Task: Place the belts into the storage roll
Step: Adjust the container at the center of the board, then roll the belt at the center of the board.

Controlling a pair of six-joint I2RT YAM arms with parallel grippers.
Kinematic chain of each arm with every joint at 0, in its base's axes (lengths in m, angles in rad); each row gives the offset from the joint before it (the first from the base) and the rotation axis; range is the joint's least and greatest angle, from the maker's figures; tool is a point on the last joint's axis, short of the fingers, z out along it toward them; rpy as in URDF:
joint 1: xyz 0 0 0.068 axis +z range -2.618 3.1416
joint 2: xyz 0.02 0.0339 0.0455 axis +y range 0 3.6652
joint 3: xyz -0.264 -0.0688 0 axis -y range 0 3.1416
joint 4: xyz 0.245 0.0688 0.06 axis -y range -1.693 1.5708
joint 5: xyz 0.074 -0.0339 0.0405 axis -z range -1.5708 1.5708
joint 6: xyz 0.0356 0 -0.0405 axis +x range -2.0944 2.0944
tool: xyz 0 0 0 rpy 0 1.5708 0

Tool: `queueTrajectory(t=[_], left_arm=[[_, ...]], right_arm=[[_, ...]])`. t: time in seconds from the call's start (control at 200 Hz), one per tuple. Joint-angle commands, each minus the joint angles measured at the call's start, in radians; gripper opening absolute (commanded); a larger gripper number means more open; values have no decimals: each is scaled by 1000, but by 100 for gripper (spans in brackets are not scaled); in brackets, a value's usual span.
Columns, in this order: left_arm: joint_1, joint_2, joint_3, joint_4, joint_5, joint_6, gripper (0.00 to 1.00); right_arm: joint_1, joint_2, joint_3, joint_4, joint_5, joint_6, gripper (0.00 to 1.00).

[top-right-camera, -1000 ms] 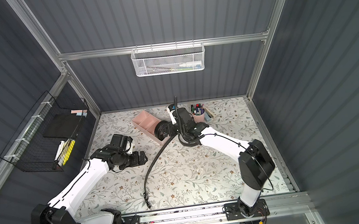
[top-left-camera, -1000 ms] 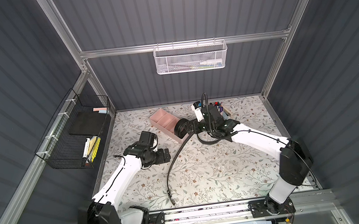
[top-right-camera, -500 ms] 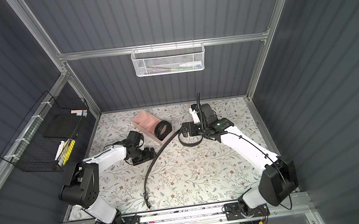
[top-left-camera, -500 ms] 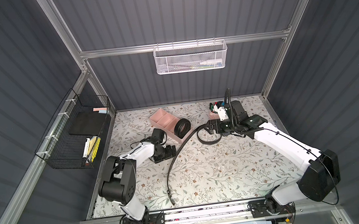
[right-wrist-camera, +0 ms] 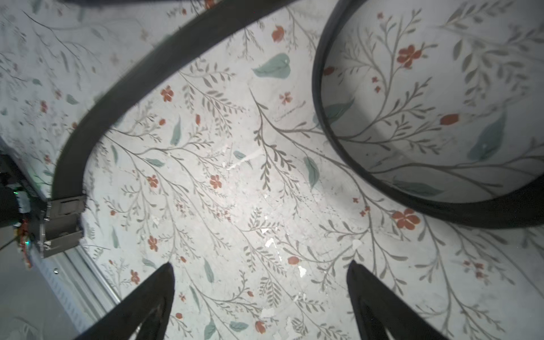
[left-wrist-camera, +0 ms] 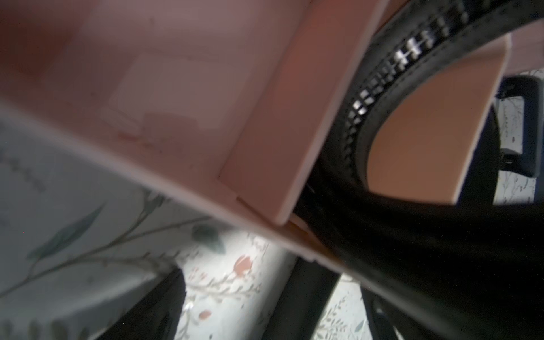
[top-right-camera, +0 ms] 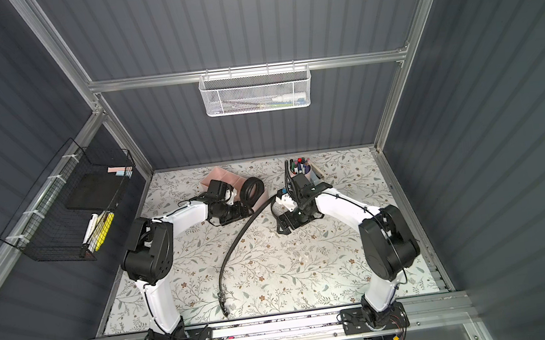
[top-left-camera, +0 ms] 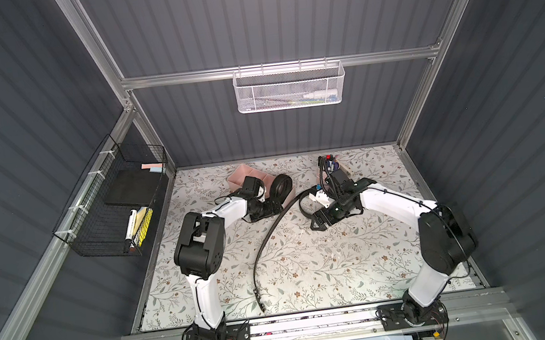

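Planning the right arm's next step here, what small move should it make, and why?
Probably lower the right claw onto the loose belt and close: its jaws are open, empty, over bare table, and that belt lies outside the tray.

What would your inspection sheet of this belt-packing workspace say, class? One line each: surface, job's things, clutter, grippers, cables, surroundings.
Surface: floral mat, with small white flecks near the middle.
Job's things: coiled belt stands on edge in the pink storage tray; second belt lies uncoiled on the mat, buckle toward the front rail.
Clutter: cup of markers at the back.
Grippers: left gripper open at the tray's side; right gripper open over the mat, nothing between its fingers.
Cables: black cable loops above the right wrist.
Surroundings: white mesh basket on the back wall; black wire basket on the side wall.
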Motion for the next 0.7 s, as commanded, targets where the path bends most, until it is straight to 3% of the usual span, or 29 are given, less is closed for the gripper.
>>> queueTrajectory(t=[0.0,0.205,0.435,0.69], left_arm=[[-13,82,42,-21,48,-18,94],[-16,127,114,-62,63,7,94],[-16,-20,-30,-125,87,65,95],[-18,-167,-163,-230,27,128,95]], right_arm=[[-1,50,62,-42,94,-120,93],[8,123,151,-56,178,-173,92],[10,162,185,15,254,-261,95],[-4,343,337,-111,158,-253,91]])
